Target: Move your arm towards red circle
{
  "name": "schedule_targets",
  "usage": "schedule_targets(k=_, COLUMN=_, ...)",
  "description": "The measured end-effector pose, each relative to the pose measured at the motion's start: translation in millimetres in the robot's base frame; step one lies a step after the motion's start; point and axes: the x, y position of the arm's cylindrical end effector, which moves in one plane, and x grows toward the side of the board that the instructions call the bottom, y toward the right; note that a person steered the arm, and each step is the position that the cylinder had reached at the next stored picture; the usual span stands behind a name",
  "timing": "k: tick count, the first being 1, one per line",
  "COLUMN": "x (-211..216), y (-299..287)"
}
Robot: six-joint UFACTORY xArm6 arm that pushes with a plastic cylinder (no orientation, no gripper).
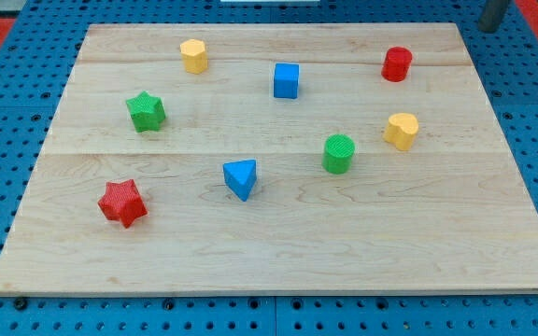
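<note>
The red circle (397,63), a short red cylinder, stands near the board's top right. A dark rod enters at the view's top right corner, and my tip (489,29) ends there, just past the board's top right corner. My tip is to the right of and above the red circle, well apart from it, and touches no block.
On the wooden board (278,252) are a yellow hexagon (193,56), a blue cube (287,80), a green star (146,111), a yellow heart (402,130), a green cylinder (338,153), a blue triangle (241,178) and a red star (122,203). A blue pegboard surrounds the board.
</note>
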Motion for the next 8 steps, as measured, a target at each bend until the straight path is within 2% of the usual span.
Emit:
schedule_targets(k=5, x=-4, y=-5)
schedule_targets(k=6, x=22, y=-5)
schedule_targets(k=7, x=96, y=-8)
schedule_targets(k=8, x=106, y=-30)
